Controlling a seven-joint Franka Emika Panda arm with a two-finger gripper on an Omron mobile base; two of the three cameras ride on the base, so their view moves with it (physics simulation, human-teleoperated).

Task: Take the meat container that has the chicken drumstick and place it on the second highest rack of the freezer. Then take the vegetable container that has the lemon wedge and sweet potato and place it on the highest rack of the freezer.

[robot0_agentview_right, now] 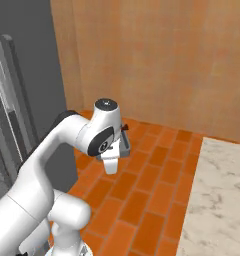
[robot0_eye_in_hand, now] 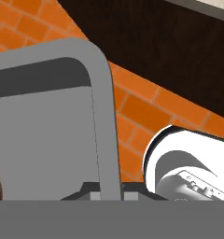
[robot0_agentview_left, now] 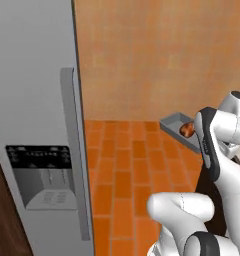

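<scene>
From the left base view I see the shallow grey rectangular meat container (robot0_agentview_left: 178, 126) raised above the orange brick-tiled floor (robot0_agentview_left: 123, 175), at about 3 o'clock in the frame, with a brown chicken drumstick (robot0_agentview_left: 186, 130) lying in its near end. The white arm's wrist hides the container's right part. In the hand view the container's grey rim (robot0_eye_in_hand: 102, 112) runs straight down to the gripper (robot0_eye_in_hand: 112, 195), whose dark tips sit on either side of the wall, so I read the gripper as clamped on the meat container. In the right base view the container edge (robot0_agentview_right: 126, 144) peeks from behind the wrist. The tall grey fridge door with a dispenser panel (robot0_agentview_left: 39, 172) stands at 9 o'clock. A pale marble worktop (robot0_agentview_right: 219, 200) lies at 4 o'clock in the right base view.
</scene>
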